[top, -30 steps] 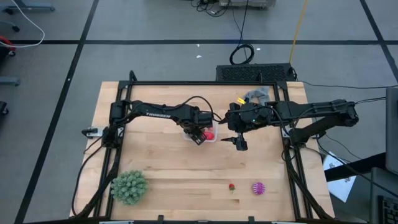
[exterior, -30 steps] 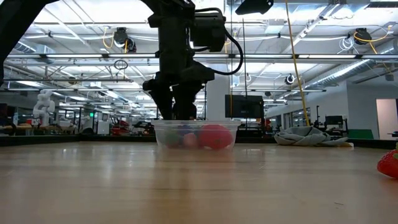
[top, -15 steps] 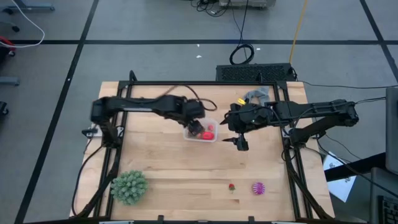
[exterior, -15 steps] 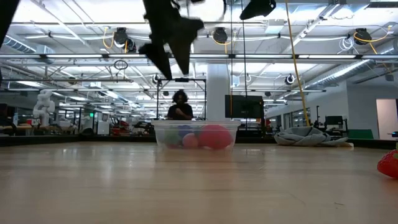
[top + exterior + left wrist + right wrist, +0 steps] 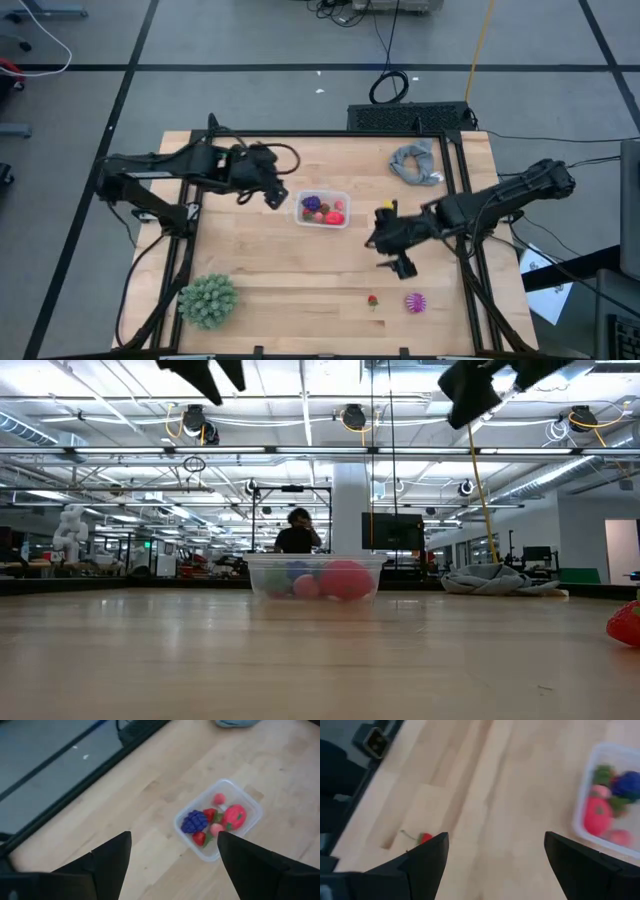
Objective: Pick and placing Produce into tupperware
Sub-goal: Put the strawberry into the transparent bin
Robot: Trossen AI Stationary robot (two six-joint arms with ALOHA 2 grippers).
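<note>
Wood table (image 5: 270, 280) w/ black frame, grey floor around; lab room behind w/ a person (image 5: 297, 536) past the tub.
Tupperware (image 5: 322, 209) mid-table holds purple, red & pink produce (image 5: 216, 821); small red fruit (image 5: 373, 299) & magenta spiky ball (image 5: 415, 301) lie near the front edge, green spiky ball (image 5: 208, 299) front-left, grey cloth (image 5: 415, 163) at back. Left gripper (image 5: 268, 193) beside tub, fingers apart, empty. Right gripper (image 5: 398, 262) lowering toward the red fruit, apart, prob. empty.

Pale matt wood table (image 5: 300, 260), grain visible. Clear glossy plastic tupperware (image 5: 322, 209) holding smooth toy produce (image 5: 214, 820). Crumpled grey cloth (image 5: 415, 163) at two o'clock.
</note>
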